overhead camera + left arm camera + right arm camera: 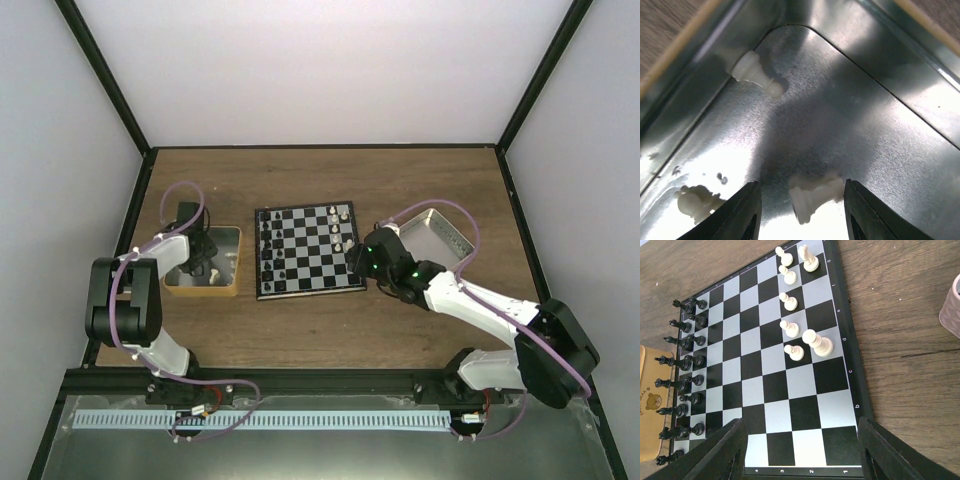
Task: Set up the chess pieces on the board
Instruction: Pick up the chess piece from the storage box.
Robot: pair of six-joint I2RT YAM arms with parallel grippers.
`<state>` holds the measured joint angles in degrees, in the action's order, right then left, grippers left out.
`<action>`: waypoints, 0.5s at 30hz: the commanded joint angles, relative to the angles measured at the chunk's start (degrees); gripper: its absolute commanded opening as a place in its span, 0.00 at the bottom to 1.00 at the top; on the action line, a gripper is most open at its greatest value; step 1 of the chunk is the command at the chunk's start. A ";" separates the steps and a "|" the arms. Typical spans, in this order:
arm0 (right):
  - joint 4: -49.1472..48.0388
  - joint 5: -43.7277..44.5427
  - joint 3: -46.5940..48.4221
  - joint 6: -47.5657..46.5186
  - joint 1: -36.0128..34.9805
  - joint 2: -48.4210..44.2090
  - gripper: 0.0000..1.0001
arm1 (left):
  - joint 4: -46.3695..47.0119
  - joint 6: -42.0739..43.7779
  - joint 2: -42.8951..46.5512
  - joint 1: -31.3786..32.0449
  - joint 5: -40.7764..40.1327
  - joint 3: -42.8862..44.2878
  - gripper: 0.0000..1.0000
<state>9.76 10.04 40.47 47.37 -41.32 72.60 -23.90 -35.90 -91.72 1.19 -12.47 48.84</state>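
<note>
Left gripper (801,212) hangs inside the tan tray (215,291) just left of the board (310,255). Its jaws are partly apart around a white piece (812,197) that lies on its side on the tray's shiny metal floor. One finger (856,210) touches the piece and the other stands clear, so nothing is gripped. Two more white pieces (757,72) lie loose deeper in the same tray, one against a wall.

Right gripper (802,455) hovers over the board's near right corner, with its jaws wide and nothing between them. Black pieces (685,370) fill two rows along the board's left edge. Seven white ones (790,329) stand along the far part of its right edge, and the nearer squares there are bare. A second tray (440,230), metal inside and pink outside, sits tilted just right of the board, behind the right arm.

Everything rests on a brown wooden table (330,180), enclosed by plain white walls (320,70) with black frame bars (105,75).
</note>
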 commanded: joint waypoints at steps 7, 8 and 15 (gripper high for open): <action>0.09 -0.71 3.42 -1.24 0.28 0.34 0.62 | 5.33 9.40 -4.56 -2.24 9.37 1.22 0.53; 0.22 -0.73 3.49 -1.28 0.28 0.31 0.61 | 5.74 9.63 -4.94 -2.25 10.21 0.84 0.53; 0.65 -0.62 3.40 -1.35 0.28 -0.25 0.62 | 3.99 8.19 -5.57 -2.07 10.64 -0.21 0.43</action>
<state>9.87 9.15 41.58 46.92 -41.32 72.60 -16.91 -27.49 -95.94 -0.78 -4.03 49.93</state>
